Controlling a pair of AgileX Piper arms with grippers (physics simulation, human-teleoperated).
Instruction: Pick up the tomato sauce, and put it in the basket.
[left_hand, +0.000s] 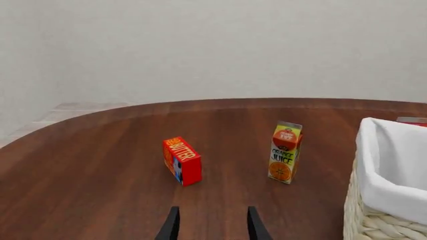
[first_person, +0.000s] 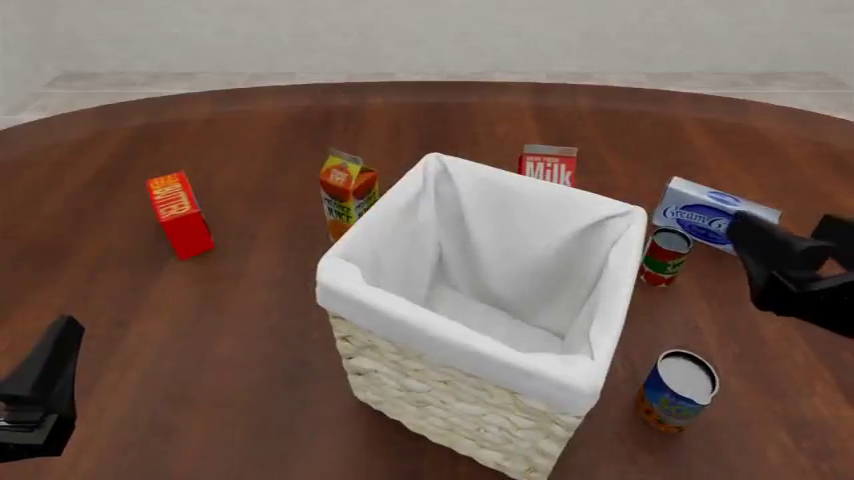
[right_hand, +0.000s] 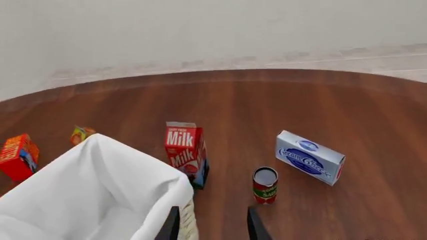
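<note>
Both grippers (left_hand: 211, 225) (right_hand: 211, 222) open, empty | we're nearing sauce (right_hand: 265, 185) | risking clipping basket (right_hand: 100, 190) or cream cheese (right_hand: 310, 157)

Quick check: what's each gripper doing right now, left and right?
Left gripper: open, holding nothing, over bare table.
Right gripper: open, holding nothing, by the basket; tomato sauce not yet grasped.

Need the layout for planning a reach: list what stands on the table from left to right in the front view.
butter box → orange juice carton → basket → milk carton → tomato sauce → blue can → cream cheese box
</note>
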